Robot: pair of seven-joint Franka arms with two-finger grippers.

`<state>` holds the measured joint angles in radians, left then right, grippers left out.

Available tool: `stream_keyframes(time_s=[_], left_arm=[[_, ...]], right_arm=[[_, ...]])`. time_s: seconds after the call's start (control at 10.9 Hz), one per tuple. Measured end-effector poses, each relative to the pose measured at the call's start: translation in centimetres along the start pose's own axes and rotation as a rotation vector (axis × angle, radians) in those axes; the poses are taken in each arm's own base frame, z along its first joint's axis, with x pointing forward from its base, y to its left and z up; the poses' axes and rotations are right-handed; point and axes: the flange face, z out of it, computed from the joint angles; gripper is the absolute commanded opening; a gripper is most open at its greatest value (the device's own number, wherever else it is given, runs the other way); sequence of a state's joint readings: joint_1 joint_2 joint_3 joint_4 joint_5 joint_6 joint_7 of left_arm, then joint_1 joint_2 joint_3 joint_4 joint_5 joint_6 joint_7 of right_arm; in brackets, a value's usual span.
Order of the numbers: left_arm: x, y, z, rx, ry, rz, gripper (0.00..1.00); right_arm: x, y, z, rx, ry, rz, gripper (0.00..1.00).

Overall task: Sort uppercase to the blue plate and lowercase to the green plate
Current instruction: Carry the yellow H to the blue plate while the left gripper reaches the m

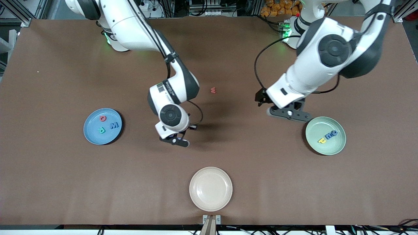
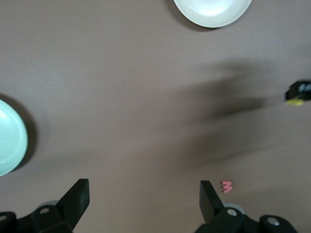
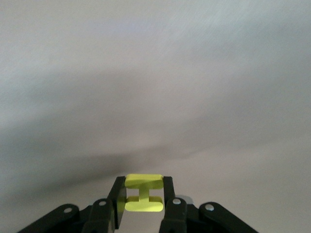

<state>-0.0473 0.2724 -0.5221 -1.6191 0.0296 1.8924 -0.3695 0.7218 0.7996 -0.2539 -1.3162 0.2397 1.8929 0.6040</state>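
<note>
My right gripper (image 1: 175,140) is shut on the yellow uppercase H (image 3: 144,193), held by its two bars above bare table between the blue plate (image 1: 93,133) and the table's middle. The blue plate holds a red O (image 1: 103,118), a blue M (image 1: 114,125) and a green R (image 1: 101,130). In the green plate (image 1: 326,148) lie a yellow lowercase letter (image 1: 321,140) and two blue ones (image 1: 329,135). A red lowercase w (image 1: 213,90) lies on the table between the arms. My left gripper (image 1: 289,113) hangs open and holds nothing, beside the green plate.
A cream plate (image 1: 211,188) with nothing in it sits near the table's front edge, at mid-length. The left wrist view shows the red w (image 2: 227,186) beside one finger, the green plate's rim (image 2: 9,138) and the cream plate (image 2: 213,9).
</note>
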Motion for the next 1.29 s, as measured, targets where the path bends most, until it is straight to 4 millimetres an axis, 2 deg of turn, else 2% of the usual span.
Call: stream_keyframes(time_s=[0.37,0.64,0.83,1.01,1.29], left_arm=[[-3.8,7.7,5.7,0.026,0.001,0.03,1.0],[-7.0,13.2,10.5,0.094,-0.017,0.031,1.0],[-8.7,15.8,13.6,0.113,-0.039,-0.032,1.0],[-9.5,17.5,16.2,0.097,-0.057,-0.085,1.0],[-10.9,19.3,19.2,0.065,-0.067,-0.129,1.0]], right_arm=[[5.3,8.2,-0.3,-0.058,-0.022,-0.199,0.1],[8.2,14.6,-0.1,-0.101,-0.042,-0.32,0.1],[9.6,19.8,-0.3,-0.1,-0.051,-0.389,0.1],[9.7,24.4,-0.8,-0.112,-0.04,-0.432,0.1],[8.7,29.5,-0.4,-0.089,-0.022,-0.499,0.11]])
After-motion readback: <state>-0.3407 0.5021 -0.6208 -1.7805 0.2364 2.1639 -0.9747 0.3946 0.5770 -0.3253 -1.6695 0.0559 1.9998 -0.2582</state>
